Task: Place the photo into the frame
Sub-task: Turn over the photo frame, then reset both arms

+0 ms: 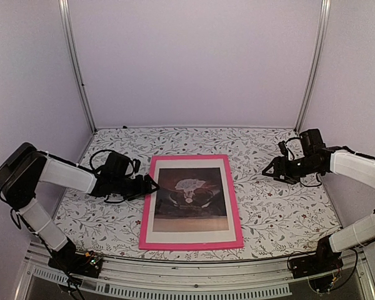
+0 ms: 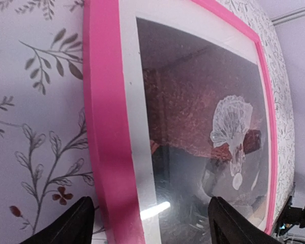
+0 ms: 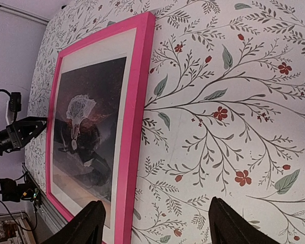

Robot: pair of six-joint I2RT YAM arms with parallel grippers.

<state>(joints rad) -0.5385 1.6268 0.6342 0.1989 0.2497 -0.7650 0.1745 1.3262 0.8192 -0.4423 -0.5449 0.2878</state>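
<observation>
The pink frame (image 1: 190, 244) lies flat in the middle of the floral table. The dark photo (image 1: 189, 190) with a pale whitish figure sits inside it, ringed by a white mat (image 1: 185, 237). My left gripper (image 1: 151, 184) is open and empty just off the frame's left rail; its wrist view shows the rail (image 2: 104, 127) and photo (image 2: 193, 122) close below the open gripper (image 2: 152, 223). My right gripper (image 1: 269, 170) is open and empty above bare cloth right of the frame; its wrist view shows the frame (image 3: 134, 112), the photo (image 3: 89, 122) and the open gripper (image 3: 155, 223).
The table carries a floral cloth (image 1: 281, 206) and is enclosed by pale walls with metal posts (image 1: 78, 69). A metal rail (image 1: 194, 275) runs along the near edge by the arm bases.
</observation>
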